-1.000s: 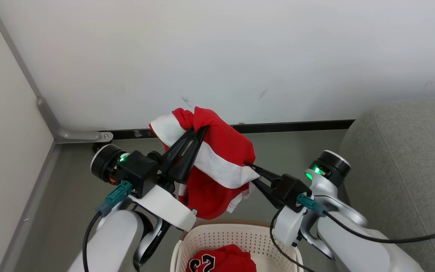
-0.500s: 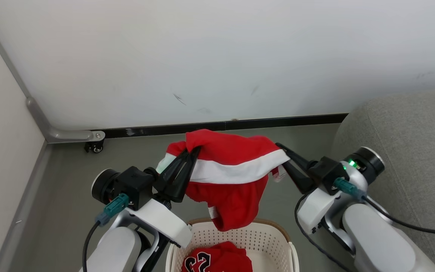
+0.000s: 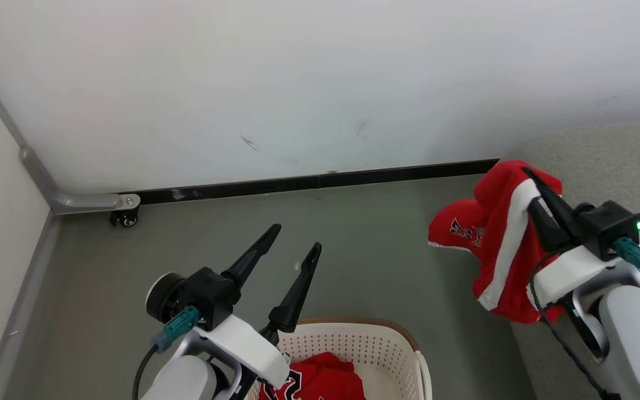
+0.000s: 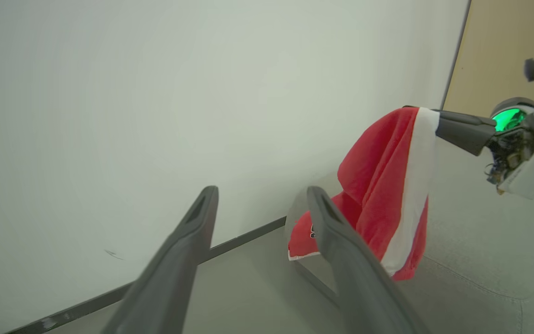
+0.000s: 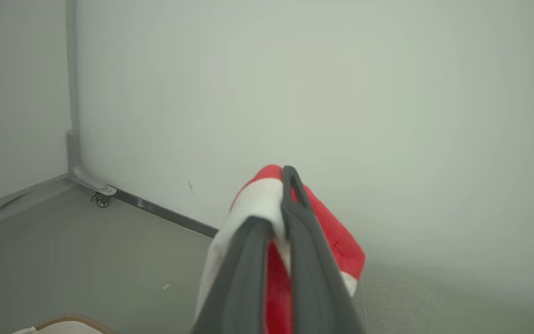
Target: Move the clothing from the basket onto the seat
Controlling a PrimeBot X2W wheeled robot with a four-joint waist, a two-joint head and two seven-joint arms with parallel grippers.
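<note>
A red piece of clothing with a white stripe hangs from my right gripper, which is shut on its top fold, at the left edge of the grey seat. The left wrist view has that clothing dangling from the right gripper beside the seat. From the right wrist, my gripper pinches the clothing. My left gripper stands open and empty above the far rim of the basket. More red clothing lies in the basket.
A white wall with a black baseboard runs across the back. A grey metal post with a small caster stands in the left corner. Grey floor lies between the basket and the wall.
My left gripper has let go of the red clothing and opened. The right gripper has carried the clothing to the right, up to the seat. The head view has also shifted.
</note>
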